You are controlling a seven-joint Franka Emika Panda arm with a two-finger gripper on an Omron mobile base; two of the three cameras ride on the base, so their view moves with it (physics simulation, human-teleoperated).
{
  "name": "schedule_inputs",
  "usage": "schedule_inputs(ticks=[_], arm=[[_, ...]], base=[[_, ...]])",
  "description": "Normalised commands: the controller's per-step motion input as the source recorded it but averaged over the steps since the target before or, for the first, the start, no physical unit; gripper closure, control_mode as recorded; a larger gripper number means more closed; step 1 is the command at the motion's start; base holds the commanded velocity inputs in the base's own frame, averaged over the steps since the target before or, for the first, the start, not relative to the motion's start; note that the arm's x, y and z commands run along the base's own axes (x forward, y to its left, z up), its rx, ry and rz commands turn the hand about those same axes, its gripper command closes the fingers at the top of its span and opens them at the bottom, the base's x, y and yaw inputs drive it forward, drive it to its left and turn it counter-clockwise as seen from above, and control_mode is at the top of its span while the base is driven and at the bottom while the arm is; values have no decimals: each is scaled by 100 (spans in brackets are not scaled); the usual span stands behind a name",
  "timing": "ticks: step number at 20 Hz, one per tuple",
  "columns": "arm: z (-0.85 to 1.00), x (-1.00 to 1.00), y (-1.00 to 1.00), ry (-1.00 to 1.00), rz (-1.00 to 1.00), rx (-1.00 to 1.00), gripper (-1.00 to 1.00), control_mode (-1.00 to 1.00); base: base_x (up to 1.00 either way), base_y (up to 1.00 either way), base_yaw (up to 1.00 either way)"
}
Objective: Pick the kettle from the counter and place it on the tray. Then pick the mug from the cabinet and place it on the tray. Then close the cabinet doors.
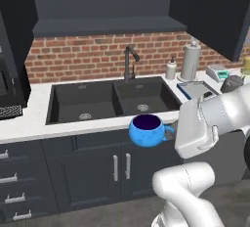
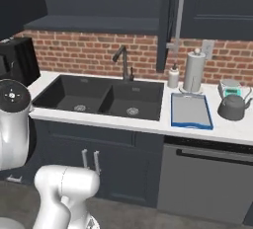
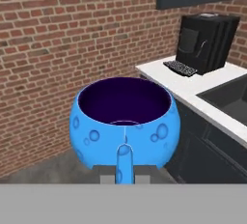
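Round, dimpled blue mug (image 3: 124, 124) — glossy.

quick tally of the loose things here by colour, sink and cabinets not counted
Blue: 2, the mug and the tray with its blue rim
Dark grey: 1, the kettle
White: 3, the paper-towel roll, the soap bottle, the small device
Black: 1, the coffee machine
Yellow: 1, the jar
Total: 8

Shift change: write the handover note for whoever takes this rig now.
End effector: shut on the mug by its handle, held in front of the sink.
Kettle: on the counter, right of the tray, beside it.
Cabinet doors: open.
Done: mug picked.
Left: put the mug and the kettle on the tray, close the doors.
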Motion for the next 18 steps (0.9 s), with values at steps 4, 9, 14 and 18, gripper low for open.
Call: schedule_inputs(ticks=[4, 9, 14, 18], arm=[[0, 0, 0, 0, 0, 0, 100, 100], [0, 0, 0, 0, 0, 0, 100, 100], [0, 0, 0, 0, 0, 0, 100, 100], [0, 0, 0, 0, 0, 0, 100, 100]], base=[[-100, -51, 0], [-53, -81, 0], [4, -92, 0], [11, -87, 0]])
